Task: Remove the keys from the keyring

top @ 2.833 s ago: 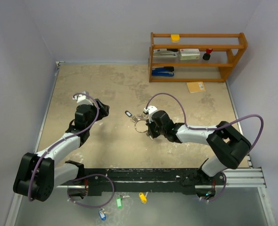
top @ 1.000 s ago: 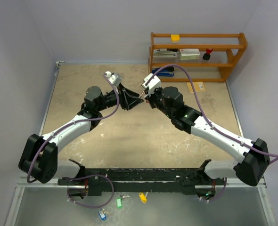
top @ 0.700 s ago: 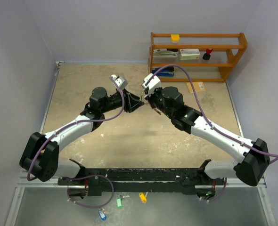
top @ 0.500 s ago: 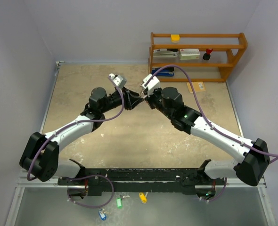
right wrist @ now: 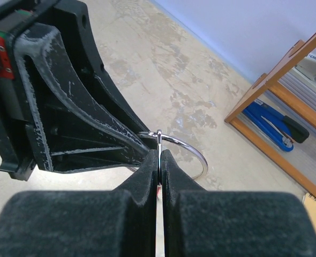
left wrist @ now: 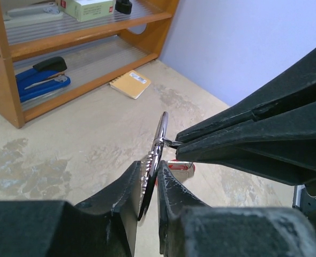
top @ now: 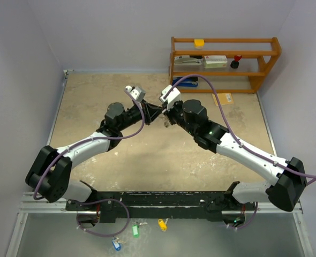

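L pincer, R pincer both nipping keyring, wood shelf behind

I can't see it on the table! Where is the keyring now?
In the top view's middle, the keyring hangs above the table, pinched between the left tool and right tool, near the wooden shelf.

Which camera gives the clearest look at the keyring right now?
The right wrist view: the keyring shows as a round loop, pinched at one side by the right gripper. The left wrist view shows the keyring only edge-on, a thin sliver. In the top external view it is too small to make out.
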Action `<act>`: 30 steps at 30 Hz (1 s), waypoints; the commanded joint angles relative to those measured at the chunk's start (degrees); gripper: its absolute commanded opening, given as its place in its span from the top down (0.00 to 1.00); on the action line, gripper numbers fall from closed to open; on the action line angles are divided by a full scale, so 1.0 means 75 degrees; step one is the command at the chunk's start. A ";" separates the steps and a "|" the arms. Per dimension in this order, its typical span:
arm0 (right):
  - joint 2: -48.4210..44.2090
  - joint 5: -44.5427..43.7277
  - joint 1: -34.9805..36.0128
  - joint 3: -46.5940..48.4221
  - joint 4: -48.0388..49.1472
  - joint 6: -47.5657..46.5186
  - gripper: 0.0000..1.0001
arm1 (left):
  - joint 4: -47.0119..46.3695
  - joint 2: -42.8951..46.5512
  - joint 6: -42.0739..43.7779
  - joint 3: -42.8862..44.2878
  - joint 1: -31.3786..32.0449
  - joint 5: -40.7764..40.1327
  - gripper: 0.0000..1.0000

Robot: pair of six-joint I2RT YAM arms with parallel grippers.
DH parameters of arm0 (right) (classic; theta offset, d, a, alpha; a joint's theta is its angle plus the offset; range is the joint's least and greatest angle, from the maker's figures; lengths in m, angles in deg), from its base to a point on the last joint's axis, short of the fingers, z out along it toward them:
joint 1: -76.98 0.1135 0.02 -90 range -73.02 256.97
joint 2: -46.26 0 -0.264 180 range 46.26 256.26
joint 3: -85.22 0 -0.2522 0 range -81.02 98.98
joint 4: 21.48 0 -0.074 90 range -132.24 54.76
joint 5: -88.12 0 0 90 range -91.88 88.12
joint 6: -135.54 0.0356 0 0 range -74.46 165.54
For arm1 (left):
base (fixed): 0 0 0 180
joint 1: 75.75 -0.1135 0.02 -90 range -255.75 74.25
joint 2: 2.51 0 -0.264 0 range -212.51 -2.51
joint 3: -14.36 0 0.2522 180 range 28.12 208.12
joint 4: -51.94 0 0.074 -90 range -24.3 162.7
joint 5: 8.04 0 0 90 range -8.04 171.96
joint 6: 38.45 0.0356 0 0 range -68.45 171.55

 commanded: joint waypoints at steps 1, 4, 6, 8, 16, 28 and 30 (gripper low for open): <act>-0.0319 0.0024 0.0056 0.0468 0.0468 0.0046 1.00 | -0.0453 -0.0177 0.0045 -0.0009 0.0090 -0.0138 0.84; -0.0296 0.0049 0.0075 0.0487 0.0468 0.0052 1.00 | -0.0610 -0.0190 0.0034 -0.0073 0.0135 -0.0216 0.83; -0.0310 0.0043 0.0088 0.0488 0.0455 0.0054 1.00 | -0.0822 -0.0131 0.0027 -0.0221 0.0159 -0.0405 0.89; -0.0310 0.0001 0.0102 0.0472 0.0437 0.0034 1.00 | -0.0826 -0.0011 0.0058 -0.0292 0.0193 -0.0943 1.00; -0.0389 -0.0115 0.0103 0.0327 0.0578 -0.0030 1.00 | 0.0913 0.1131 0.1618 -0.0199 0.0349 -0.4402 1.00; -0.0143 0.0568 0.0097 0.0462 0.1010 0.0040 0.91 | 0.0628 0.1835 0.3108 0.0355 0.0453 -0.5762 1.00; -0.0132 0.0541 0.0099 0.0444 0.1048 0.0049 0.84 | 0.0555 0.1815 0.3234 0.0491 0.0472 -0.5731 1.00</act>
